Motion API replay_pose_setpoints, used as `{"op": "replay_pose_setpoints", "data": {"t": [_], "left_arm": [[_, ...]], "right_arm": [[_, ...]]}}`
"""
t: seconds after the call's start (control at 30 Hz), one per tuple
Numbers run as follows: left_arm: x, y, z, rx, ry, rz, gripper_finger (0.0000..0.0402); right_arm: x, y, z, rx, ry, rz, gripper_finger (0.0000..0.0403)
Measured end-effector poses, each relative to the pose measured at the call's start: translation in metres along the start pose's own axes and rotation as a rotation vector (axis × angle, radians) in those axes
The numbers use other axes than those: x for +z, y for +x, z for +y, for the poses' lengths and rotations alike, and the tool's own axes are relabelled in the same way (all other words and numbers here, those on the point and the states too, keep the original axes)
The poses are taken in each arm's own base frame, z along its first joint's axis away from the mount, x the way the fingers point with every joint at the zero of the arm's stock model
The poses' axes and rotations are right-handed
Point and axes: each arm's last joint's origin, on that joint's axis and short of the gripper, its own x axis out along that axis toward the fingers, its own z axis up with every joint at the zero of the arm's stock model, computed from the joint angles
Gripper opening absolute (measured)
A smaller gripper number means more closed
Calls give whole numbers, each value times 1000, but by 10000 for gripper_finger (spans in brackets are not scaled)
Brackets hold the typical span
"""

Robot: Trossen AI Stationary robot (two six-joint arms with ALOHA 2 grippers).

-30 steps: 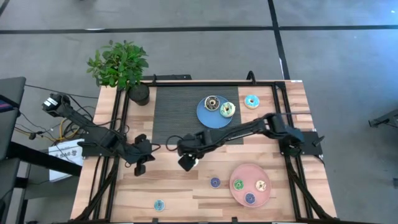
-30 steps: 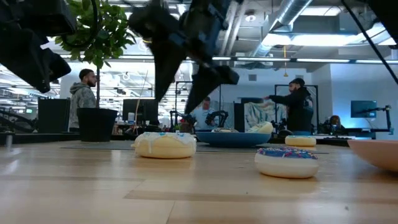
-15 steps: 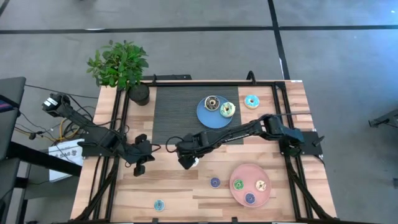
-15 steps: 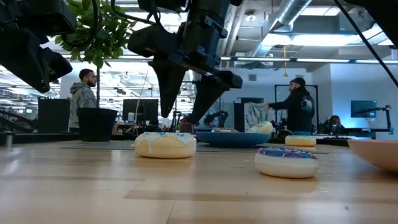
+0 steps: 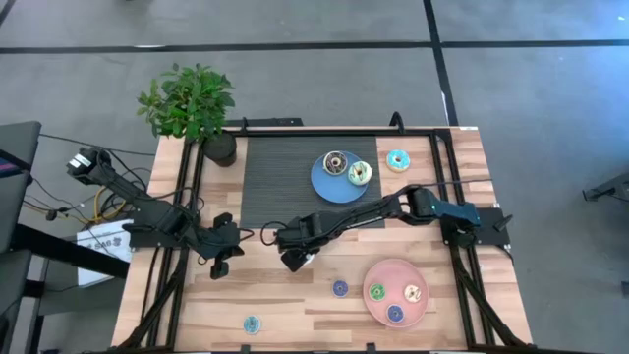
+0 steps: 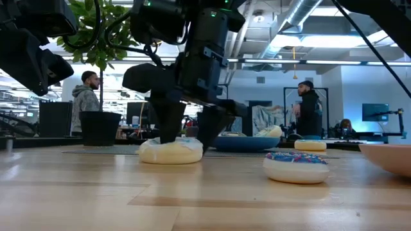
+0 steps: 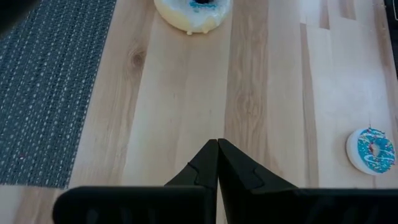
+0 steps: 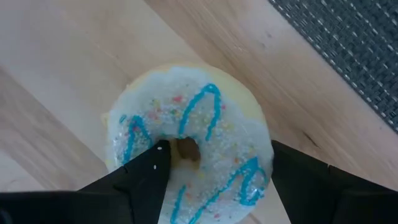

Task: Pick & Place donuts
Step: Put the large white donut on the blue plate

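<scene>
The right gripper is down at the wooden table, a little left of the middle of the high view, just below the dark mat. Its fingers stand wide apart over a white-iced donut with blue squiggles. In the right wrist view one finger reaches into the ring's hole and the other sits just outside its rim; whether they press on it I cannot tell. The donut lies flat on the wood, and in the low view the fingers come down onto it at centre left.

The left gripper waits near the left edge of the table, its fingers pressed together with nothing between them.

The other donuts are scattered across the frame. On the blue plate, upper centre, sit a dark brown donut and a white-green donut. A turquoise donut lies on the wood just right of that plate. On the pink plate, lower right, there are three: a green donut, a tan donut and a blue donut. A blue-iced donut rests on the table just left of the pink plate, and a small turquoise-iced donut sits alone near the bottom edge, lower left of centre.

A potted plant stands at the upper left corner of the table.
</scene>
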Motion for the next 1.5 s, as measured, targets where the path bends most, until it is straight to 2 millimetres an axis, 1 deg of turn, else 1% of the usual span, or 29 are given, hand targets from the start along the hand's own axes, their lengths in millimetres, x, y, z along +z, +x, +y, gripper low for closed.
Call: {"op": "replay_pose_setpoints", "data": {"t": [0.13, 0.23, 0.5, 0.6, 0.73, 0.8, 0.87, 1.0, 1.13, 1.2, 1.3, 1.4, 1.5], "left_arm": [[0, 0, 0, 0, 1, 1, 0], [0, 0, 0, 0, 7, 0, 0], [0, 0, 0, 0, 19, 0, 0], [0, 0, 0, 0, 19, 0, 0], [0, 0, 0, -1, 19, 0, 0], [0, 0, 0, -1, 19, 0, 0], [0, 0, 0, -1, 18, -1, 0], [1, 0, 0, 0, 16, -11, 0], [3, 0, -1, 4, 11, -39, 0], [4, 0, -2, -6, -3, -51, 0], [5, 0, -3, -9, -14, -62, 0], [5, 0, -2, -6, -25, -64, 0], [6, 0, -2, 20, -100, -93, 0]], "right_arm": [[0, -3, 0, 0, -1, -13, 255], [0, -4, 0, -5, -7, -23, 245], [1, -4, 0, 9, -19, -16, 172], [2, -4, -1, 8, -19, -15, 150], [5, -16, -1, 34, -13, -29, 132], [6, -28, -3, 39, -16, -35, 128], [12, -43, -5, 68, -10, -68, 126], [26, -75, -19, 93, -49, -133, 128], [46, -108, -42, 89, -90, -222, 130], [55, -119, -56, 77, -140, -240, 130], [66, -127, -77, 30, -211, -225, 126], [77, -127, -102, -28, -243, -172, 121], [87, -126, -126, -76, -254, -123, 119]]}}
